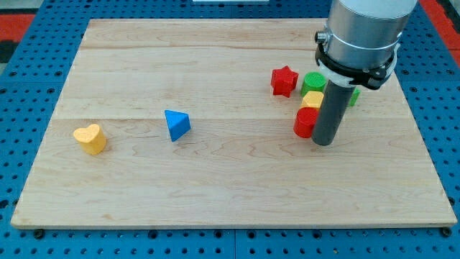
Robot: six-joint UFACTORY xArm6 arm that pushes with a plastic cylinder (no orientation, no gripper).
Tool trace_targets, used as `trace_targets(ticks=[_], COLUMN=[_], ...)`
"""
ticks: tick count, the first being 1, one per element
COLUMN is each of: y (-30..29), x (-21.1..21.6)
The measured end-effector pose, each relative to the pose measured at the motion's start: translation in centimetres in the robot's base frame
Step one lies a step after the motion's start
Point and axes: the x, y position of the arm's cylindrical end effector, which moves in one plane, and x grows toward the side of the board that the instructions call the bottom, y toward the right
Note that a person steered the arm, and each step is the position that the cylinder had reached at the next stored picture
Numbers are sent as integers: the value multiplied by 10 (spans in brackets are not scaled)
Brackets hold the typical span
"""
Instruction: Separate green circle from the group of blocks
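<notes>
My tip [324, 142] beside red block [305, 123]

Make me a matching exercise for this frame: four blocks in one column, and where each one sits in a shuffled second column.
Blocks:
1. yellow heart
2. blue triangle
3. red star
4. green circle

Places:
A. in the cluster, just right of the star, above a small yellow block
B. alone, farthest toward the view's left
C. the cluster's left edge, near the view's top
D. alone, between the heart and the cluster

Pairs: 1-B, 2-D, 3-C, 4-A

My tip sits at the cluster's lower right, beside a red block.
</notes>
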Motion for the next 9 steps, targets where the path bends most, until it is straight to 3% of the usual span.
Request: trace_targets(ticks=[1,2,3,5,7,9], y=[3,57,130,36,-106,-131], x=[0,-6,-43,-114,-115,-110])
